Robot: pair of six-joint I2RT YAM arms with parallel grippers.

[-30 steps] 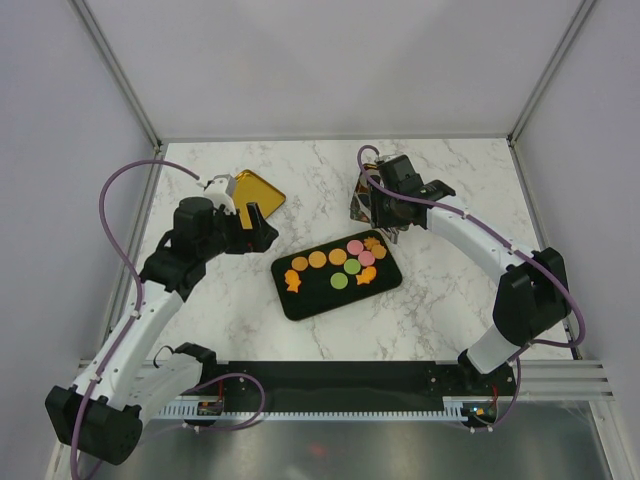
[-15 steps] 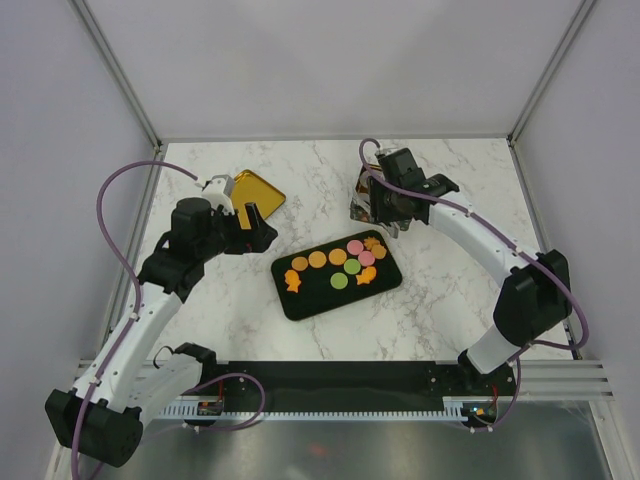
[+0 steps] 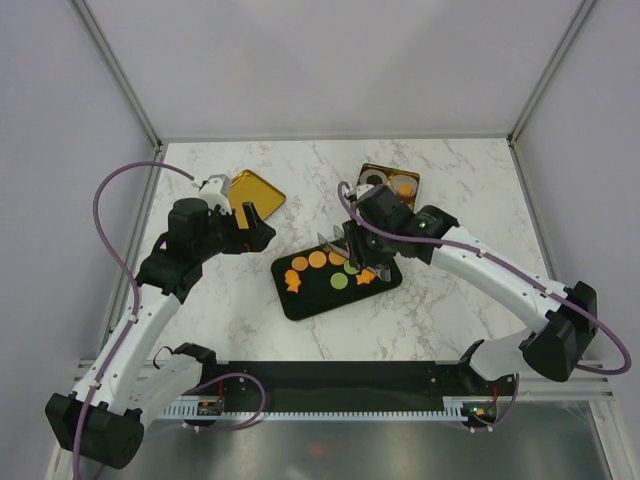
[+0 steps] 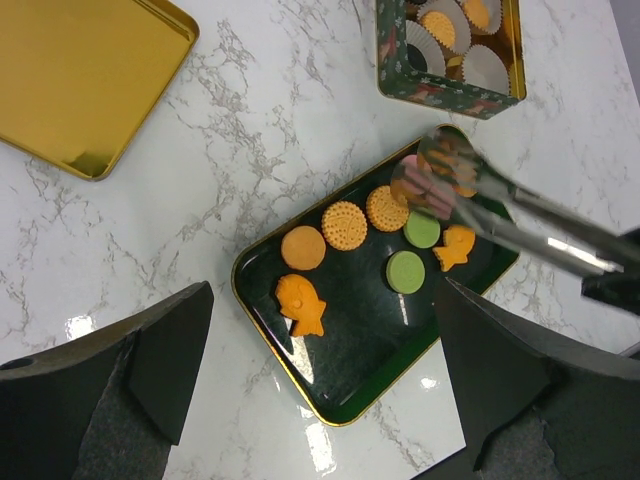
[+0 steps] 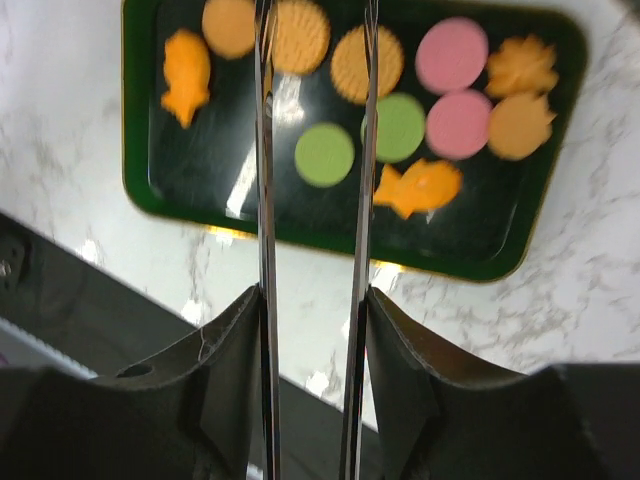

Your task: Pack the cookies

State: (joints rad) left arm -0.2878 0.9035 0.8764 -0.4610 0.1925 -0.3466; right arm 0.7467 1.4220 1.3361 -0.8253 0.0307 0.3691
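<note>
The left gripper (image 3: 258, 226) hangs with its fingers spread and nothing in them, near the gold lid (image 3: 257, 190) on the left of the counter (image 3: 440, 300). It looks parked there to leave the centre to the other arm. The cookies (image 5: 325, 155) lie flat on the black tray (image 4: 370, 340) at centre, laid out for picking. The right gripper (image 5: 313, 300) is clamped on the tongs (image 5: 265, 150), with the blades apart over the tray's right half. That reads as lining up a pick, and no cookie is visibly pinched. The tin (image 4: 440, 97) sits at the back, just right of centre, and a few pieces are already in its paper cups (image 4: 488, 68). Half a second earlier the right gripper was over the tin, which it has since left uncovered. The left arm has barely shifted.
</note>
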